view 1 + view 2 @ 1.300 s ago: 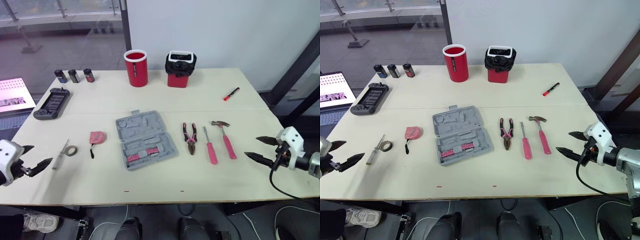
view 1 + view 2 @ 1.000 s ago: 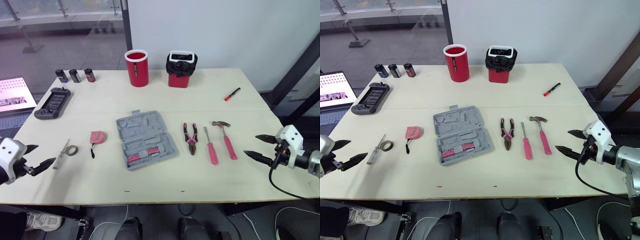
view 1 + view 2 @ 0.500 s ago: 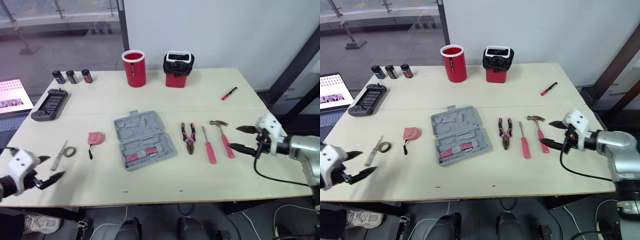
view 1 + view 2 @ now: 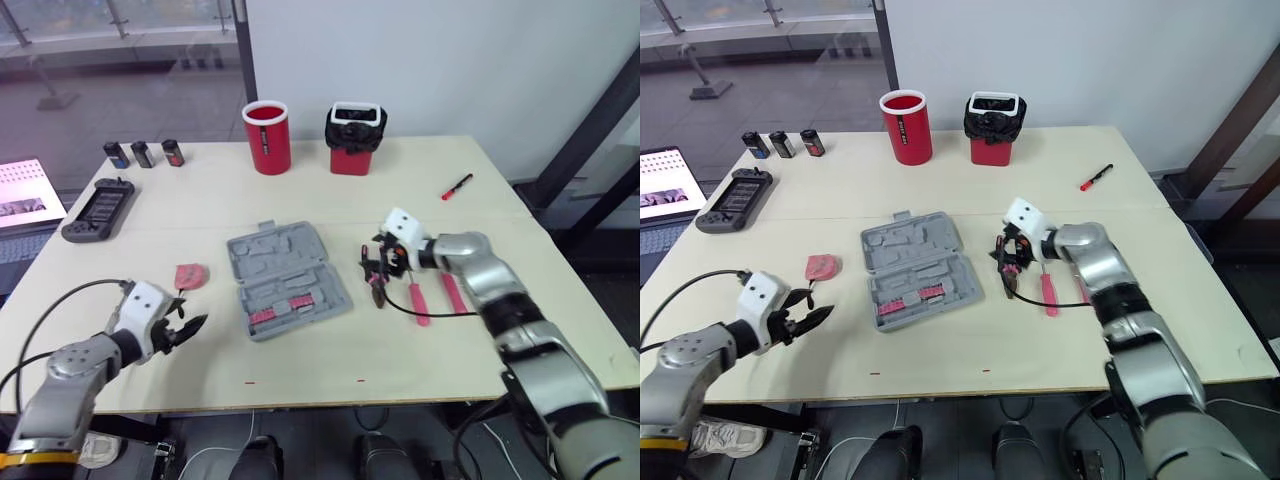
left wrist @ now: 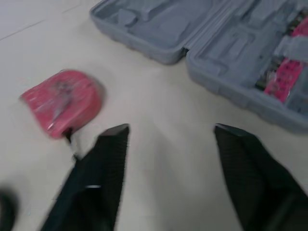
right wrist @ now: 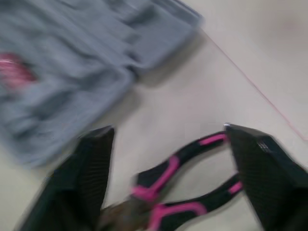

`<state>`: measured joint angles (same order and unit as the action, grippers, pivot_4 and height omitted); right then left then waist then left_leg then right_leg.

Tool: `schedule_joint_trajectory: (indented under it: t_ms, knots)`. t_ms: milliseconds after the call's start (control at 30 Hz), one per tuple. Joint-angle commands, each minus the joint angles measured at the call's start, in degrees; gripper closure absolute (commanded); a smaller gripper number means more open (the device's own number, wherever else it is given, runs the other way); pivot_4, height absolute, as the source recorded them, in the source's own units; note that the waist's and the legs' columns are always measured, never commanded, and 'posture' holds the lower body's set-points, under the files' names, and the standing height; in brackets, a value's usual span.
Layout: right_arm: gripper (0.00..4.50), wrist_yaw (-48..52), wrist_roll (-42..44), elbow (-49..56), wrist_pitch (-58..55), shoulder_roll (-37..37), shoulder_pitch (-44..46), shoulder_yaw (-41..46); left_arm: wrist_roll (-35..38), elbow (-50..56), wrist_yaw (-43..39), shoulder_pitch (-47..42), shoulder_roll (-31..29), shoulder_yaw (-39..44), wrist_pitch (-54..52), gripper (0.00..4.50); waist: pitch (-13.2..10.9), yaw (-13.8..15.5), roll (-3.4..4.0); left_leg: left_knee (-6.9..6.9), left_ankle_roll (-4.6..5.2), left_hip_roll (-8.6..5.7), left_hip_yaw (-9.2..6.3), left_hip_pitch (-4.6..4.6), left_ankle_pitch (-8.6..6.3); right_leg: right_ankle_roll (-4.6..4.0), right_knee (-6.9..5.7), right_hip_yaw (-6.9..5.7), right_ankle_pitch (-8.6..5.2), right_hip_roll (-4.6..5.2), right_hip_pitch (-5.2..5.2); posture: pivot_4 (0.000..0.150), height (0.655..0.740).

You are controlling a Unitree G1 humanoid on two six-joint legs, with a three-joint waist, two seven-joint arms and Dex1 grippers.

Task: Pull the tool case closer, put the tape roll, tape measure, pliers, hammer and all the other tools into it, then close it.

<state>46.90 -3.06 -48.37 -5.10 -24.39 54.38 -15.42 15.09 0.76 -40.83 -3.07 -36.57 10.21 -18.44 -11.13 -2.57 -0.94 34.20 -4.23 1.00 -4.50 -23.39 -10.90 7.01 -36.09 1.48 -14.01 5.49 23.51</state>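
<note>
Pale wood table [image 4: 560, 300] fills the scene, with a white wall and glass behind it. At its middle lies the grey tool case [image 4: 288, 280], lid thrown open and flat. The pink tape measure [image 4: 192, 275] sits at 9 o'clock from the case, near it but apart. The left gripper [image 4: 192, 328] hangs low over the table at 8 o'clock from the case, its fingers [image 5: 103, 168] spread wide and holding nothing. The pliers [image 4: 378, 282] lie at 3 o'clock, just beside the case. The right gripper [image 4: 378, 262] is over them, fingers [image 6: 94, 163] spread to either side of the pink-and-black handles, not pinching. A pink screwdriver [image 4: 418, 300] and the hammer [image 4: 452, 292] lie further out at 3 o'clock. A red cup [image 4: 265, 136] stands at 12 o'clock and a red marker [image 4: 458, 186] at 2 o'clock.
</note>
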Motion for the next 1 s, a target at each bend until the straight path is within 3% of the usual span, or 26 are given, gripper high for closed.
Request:
schedule_joint_trajectory:
  t_ms: [33, 100, 133, 367, 733, 867, 1000]
  knots:
    - [2.93, -5.5, -5.7, -10.4, 9.4, 2.7, 5.3, -2.1, -3.3, -3.2, 1.8, -3.2, -0.5, -1.1, 2.9, 3.53, 0.0, 0.0, 0.00, -0.03, 0.00, 0.00, -0.01, 0.00, 0.00, 0.01, 0.00, 0.00, 0.00, 0.00, 0.01, 0.150, 0.7400]
    - [3.96, -8.5, -8.9, -16.5, 12.8, 5.3, 7.9, -3.8, -5.0, -6.7, 2.2, -5.8, -0.1, -2.4, 4.2, 4.50, 0.0, 0.0, 0.01, -0.08, 0.00, 0.00, -0.03, 0.00, 0.00, 0.02, -0.02, 0.00, 0.01, -0.02, 0.03, 0.150, 0.7400]
    - [4.45, -9.4, -10.0, -19.0, 13.8, 6.5, 8.9, -4.2, -5.6, -8.7, 2.1, -7.2, 0.1, -3.0, 5.0, 4.50, 0.0, -0.1, 0.01, -0.08, 0.00, 0.00, -0.04, 0.00, 0.00, 0.02, -0.03, 0.00, 0.01, -0.03, 0.03, 0.150, 0.7400]
    - [4.45, -16.5, -16.7, -27.6, 17.0, 12.4, 12.7, -6.4, -9.9, -21.0, 0.6, -14.8, 1.4, -8.6, 10.4, 4.50, 0.0, -0.1, 0.02, -0.07, 0.00, 0.00, -0.10, 0.01, 0.01, 0.02, -0.10, 0.00, 0.01, -0.07, 0.03, 0.150, 0.7400]
    - [4.45, -19.1, -23.3, -30.4, 16.9, 18.2, 14.0, -7.9, -17.9, -39.4, 0.0, -26.7, 3.7, -16.0, 20.6, 4.50, 0.0, -0.2, 0.04, -0.07, 0.00, 0.00, -0.21, 0.02, 0.01, 0.03, -0.18, -0.01, 0.02, -0.15, 0.04, 0.150, 0.7400]
    - [4.45, -13.6, -24.0, -30.7, 16.9, 18.6, 13.4, -7.8, -19.9, -42.0, -1.2, -28.9, 4.1, -18.0, 23.4, 4.50, 0.0, -0.3, 0.05, -0.08, -0.01, 0.00, -0.21, 0.03, 0.01, 0.04, -0.20, -0.01, 0.02, -0.15, 0.03, 0.150, 0.7400]
    - [4.45, -1.9, -22.6, -30.3, 18.1, 18.4, 11.9, -6.7, -21.0, -41.8, -3.0, -28.3, 3.5, -18.8, 25.0, 4.50, 0.1, -0.4, 0.05, -0.08, -0.01, 0.00, -0.22, 0.13, 0.01, 0.05, -0.23, -0.01, 0.01, -0.15, -0.06, 0.150, 0.7400]
